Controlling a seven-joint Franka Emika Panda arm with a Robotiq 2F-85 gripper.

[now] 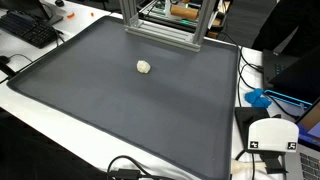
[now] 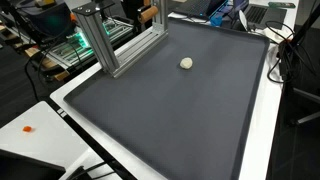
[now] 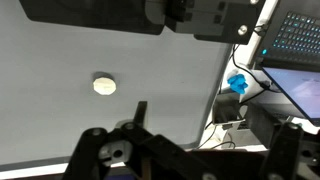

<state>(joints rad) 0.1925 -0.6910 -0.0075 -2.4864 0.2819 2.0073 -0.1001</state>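
At the near edge of my wrist view I see the claw (image 3: 190, 158), its fingers apart and holding nothing. Well beyond it, the small pale ball (image 3: 104, 85) lies alone on the dark surface (image 1: 100, 110). Farther back, the aluminium frame (image 1: 160, 37) stands at the far edge.

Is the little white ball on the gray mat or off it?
On it. In both exterior views the ball sits on the mat, well inside its edges, with nothing touching it.
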